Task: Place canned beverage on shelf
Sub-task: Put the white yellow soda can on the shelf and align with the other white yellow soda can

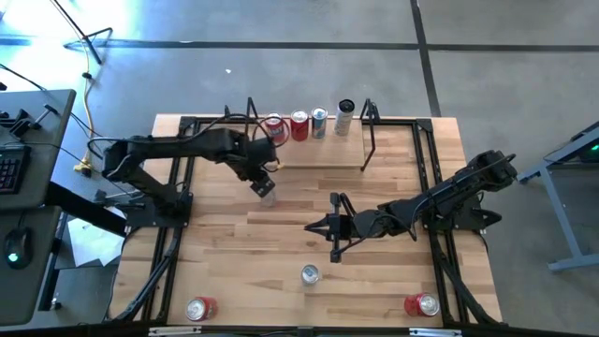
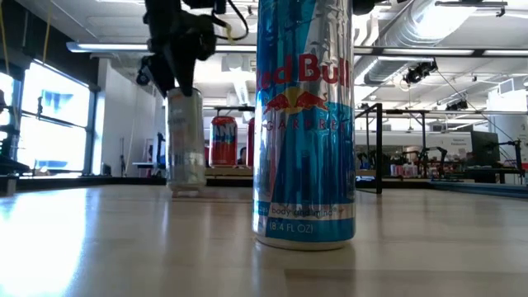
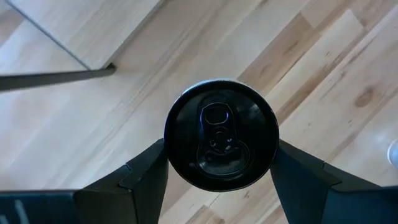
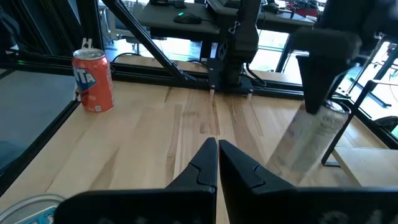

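Observation:
My left gripper is opening around a silver can on the near side of the shelf's left end. The can also shows in the low view and the right wrist view. The shelf is a low light-wood board at the table's far side, with black rod frames at its ends. Several cans stand in a row along its far edge. My right gripper is shut and empty near the table's middle, pointing toward the left edge. My left gripper has the silver can's side wall just below its top rim between its two fingers, one on each side. The fingers come from above, pointing down. The can is upright; its base is at the tabletop, touching or just clear I cannot tell.
A blue and silver Red Bull can stands near the front middle and fills the low view. A red can stands at the front left, another at the front right. Black frame rails run along both table sides.

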Robot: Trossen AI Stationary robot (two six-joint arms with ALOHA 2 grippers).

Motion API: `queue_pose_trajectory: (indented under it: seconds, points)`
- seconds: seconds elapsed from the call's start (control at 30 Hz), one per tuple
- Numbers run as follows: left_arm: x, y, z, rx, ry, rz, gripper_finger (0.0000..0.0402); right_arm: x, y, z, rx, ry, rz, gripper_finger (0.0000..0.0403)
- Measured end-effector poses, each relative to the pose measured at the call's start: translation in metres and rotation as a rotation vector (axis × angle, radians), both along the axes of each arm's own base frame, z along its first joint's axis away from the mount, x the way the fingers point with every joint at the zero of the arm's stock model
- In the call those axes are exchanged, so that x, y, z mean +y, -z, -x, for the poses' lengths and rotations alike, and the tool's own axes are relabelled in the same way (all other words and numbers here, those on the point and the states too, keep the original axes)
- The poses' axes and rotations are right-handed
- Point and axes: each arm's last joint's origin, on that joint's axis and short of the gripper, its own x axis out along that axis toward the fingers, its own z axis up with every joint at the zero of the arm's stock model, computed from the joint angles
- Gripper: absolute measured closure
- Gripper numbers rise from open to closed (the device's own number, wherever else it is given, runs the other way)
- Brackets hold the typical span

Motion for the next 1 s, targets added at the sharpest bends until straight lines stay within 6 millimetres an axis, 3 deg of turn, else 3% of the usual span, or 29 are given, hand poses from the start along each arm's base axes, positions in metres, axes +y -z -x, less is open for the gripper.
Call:
queue_pose_trajectory:
  seconds: [0.33, 1.0]
  points:
    - [0.0016, 0.0078, -0.0106, -0.006, 0.037, 0.005, 0.0167, -0.0001, 0.0004, 0.0001, 0.004, 0.0, 0.002, 0.0402]
    - [0.0006, 0.0081, -0.011, -0.014, 0.052, 0.007, 0.0164, -0.0001, 0.0007, 0.0002, 0.007, 0.0, 0.003, 0.0402]
